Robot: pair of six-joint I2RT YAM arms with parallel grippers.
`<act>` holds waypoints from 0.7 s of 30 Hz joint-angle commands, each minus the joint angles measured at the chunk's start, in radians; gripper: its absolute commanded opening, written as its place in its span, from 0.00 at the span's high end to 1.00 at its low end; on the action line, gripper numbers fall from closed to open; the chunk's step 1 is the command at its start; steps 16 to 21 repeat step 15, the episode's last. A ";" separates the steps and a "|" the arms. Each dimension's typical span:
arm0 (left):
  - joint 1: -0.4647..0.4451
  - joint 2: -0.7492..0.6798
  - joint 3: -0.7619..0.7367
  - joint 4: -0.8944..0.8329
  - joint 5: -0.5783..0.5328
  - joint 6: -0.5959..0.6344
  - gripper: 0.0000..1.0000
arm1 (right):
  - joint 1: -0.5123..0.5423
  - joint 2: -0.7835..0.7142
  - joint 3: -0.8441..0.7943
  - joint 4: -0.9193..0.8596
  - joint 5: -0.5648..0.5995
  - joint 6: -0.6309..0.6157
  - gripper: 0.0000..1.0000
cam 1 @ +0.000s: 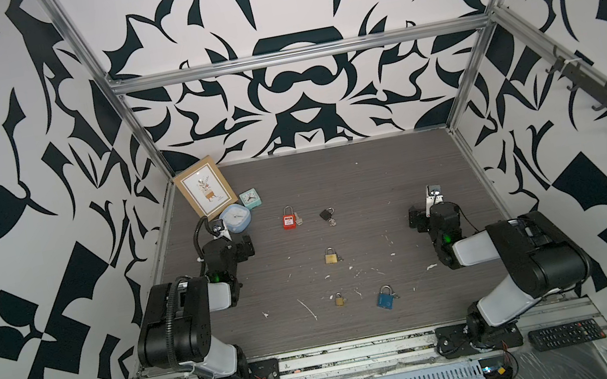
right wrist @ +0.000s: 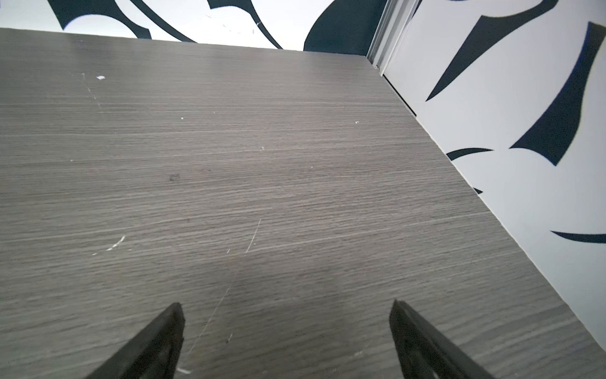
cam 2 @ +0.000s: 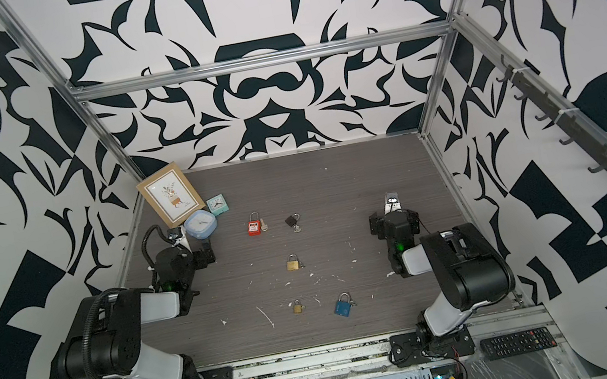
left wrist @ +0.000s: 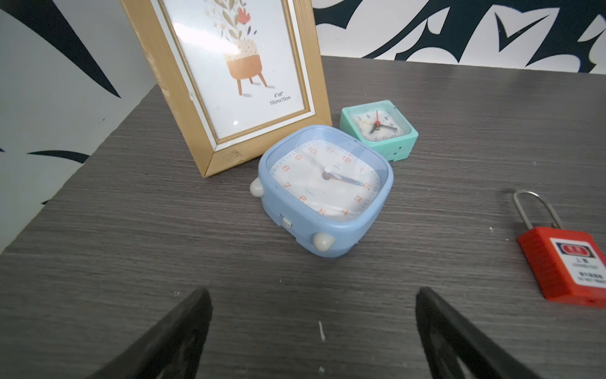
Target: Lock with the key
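Your left gripper [left wrist: 313, 292] has its jaws wide apart with nothing between them, only bare table [left wrist: 131, 229] under the tips. Just ahead of it lies the blue clock [left wrist: 324, 190], face up. Behind that clock are the small green clock [left wrist: 380, 129] and the picture frame [left wrist: 229, 75], which leans back.

The red padlock [left wrist: 564, 265] lies flat near this gripper, on the side towards your right arm, shackle pointing away. In a top view a pale key [cam 1: 300, 218] lies just beside its body.

Your right gripper [right wrist: 286, 303] is likewise spread and empty, with bare table ahead of it up to the wall.

The other locks lie between your two grippers. From the near edge come the small brass padlock [cam 1: 338, 300] and the blue padlock [cam 1: 385, 297], then the brass padlock [cam 1: 331, 256], and farthest the black padlock [cam 1: 326, 214], beside the red one. Whether keys sit in them is too small to tell.
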 commanded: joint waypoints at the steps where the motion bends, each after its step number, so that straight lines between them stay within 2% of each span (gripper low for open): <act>1: 0.004 0.008 0.003 0.054 0.017 0.010 0.01 | -0.004 -0.012 0.019 0.041 -0.020 -0.012 0.01; 8: 0.004 0.015 0.015 0.040 0.025 0.008 0.01 | -0.004 -0.012 0.019 0.040 -0.020 -0.012 0.01; 11: 0.004 0.023 0.045 -0.012 0.092 0.032 0.01 | -0.004 -0.011 0.019 0.040 -0.020 -0.013 0.01; 21: 0.006 0.015 0.033 0.005 0.096 0.034 0.01 | -0.004 -0.013 0.019 0.041 -0.020 -0.012 0.01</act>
